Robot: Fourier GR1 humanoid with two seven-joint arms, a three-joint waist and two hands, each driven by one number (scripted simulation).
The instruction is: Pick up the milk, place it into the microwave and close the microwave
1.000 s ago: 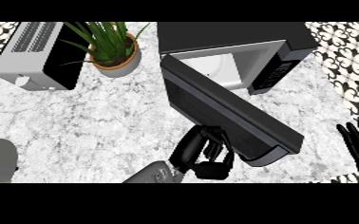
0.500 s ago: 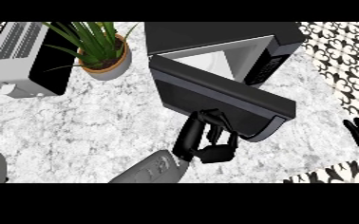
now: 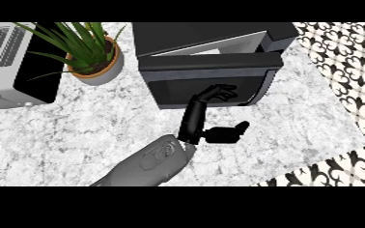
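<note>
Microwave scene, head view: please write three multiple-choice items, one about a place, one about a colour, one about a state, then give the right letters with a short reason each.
1. Where does the potted plant stand?
A. to the view's left of the microwave
B. on top of the microwave
C. at the view's right edge

2. What colour is the plant's pot?
A. blue
B. orange-brown
C. white

3. How does the microwave door stand?
A. taken off and lying on the counter
B. swung wide open
C. nearly shut, a narrow gap left

Answers:
1 A: the potted plant stands on the counter left of the microwave.
2 B: the pot's rim is orange-brown.
3 C: the microwave door lies almost against the body, only a slim bright strip shows above it, and the left hand touches its front.
</note>
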